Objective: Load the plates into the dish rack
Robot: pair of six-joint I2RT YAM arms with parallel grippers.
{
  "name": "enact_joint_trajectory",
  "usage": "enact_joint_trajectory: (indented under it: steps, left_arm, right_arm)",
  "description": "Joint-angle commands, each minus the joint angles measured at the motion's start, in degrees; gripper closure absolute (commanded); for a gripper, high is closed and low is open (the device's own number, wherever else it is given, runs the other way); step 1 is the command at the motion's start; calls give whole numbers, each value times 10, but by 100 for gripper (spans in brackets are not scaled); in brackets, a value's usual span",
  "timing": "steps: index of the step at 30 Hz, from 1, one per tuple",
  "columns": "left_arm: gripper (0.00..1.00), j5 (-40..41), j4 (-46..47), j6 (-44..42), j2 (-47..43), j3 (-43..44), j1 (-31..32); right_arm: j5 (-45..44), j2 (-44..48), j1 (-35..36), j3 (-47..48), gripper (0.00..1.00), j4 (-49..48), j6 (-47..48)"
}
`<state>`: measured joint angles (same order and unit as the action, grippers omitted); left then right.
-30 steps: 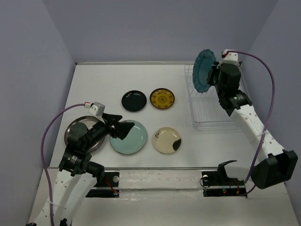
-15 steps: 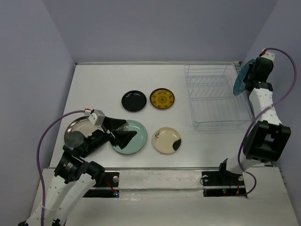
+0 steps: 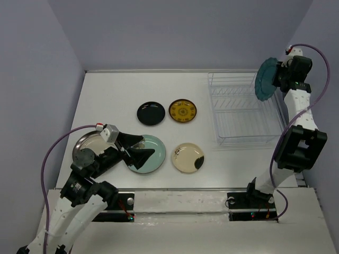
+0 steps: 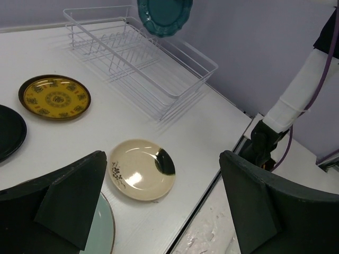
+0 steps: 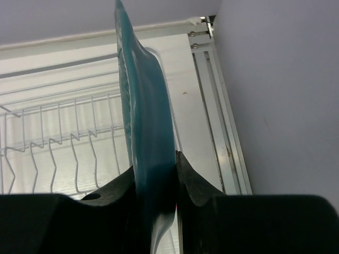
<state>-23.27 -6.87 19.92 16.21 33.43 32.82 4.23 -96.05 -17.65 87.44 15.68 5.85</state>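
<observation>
My right gripper (image 3: 279, 79) is shut on the rim of the teal scalloped plate (image 3: 265, 78) and holds it on edge above the far right corner of the white wire dish rack (image 3: 243, 114). In the right wrist view the plate (image 5: 145, 121) stands edge-on in the gripper (image 5: 158, 182), over the rack dividers (image 5: 53, 148). My left gripper (image 3: 142, 152) is open and empty over the pale aqua plate (image 3: 156, 159). The black plate (image 3: 151, 113), yellow plate (image 3: 183, 110), cream plate (image 3: 188, 157) and grey metal plate (image 3: 85, 147) lie flat on the table.
The left wrist view shows the cream plate (image 4: 142, 168), yellow plate (image 4: 54, 97), rack (image 4: 137, 58) and hanging teal plate (image 4: 164, 13). The purple walls stand close behind and to the right of the rack. The table's front rail (image 3: 185, 189) runs near the cream plate.
The right arm swung the teal plate from the rack's left side to its far right, then slightly back left. The left gripper rose slightly over the aqua plate, then held still.
</observation>
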Motion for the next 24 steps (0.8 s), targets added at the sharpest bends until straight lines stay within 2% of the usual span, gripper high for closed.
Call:
enact_joint_trajectory:
  steps: [1,8,17,24]
  left_arm:
    - [1,0,17,-11,-2,6,6]
    - [1,2,17,-11,2,5,6]
    - [1,0,18,-11,4,5,6]
    - [1,-1,17,-12,4,5,7]
  right_arm:
    - [68,-7,0,76,93,-39,26]
    - [26,-19,0,75,93,-50,42]
    - [7,2,0,124,93,-82,-36]
    - [1,-5,0,112,93,-65,12]
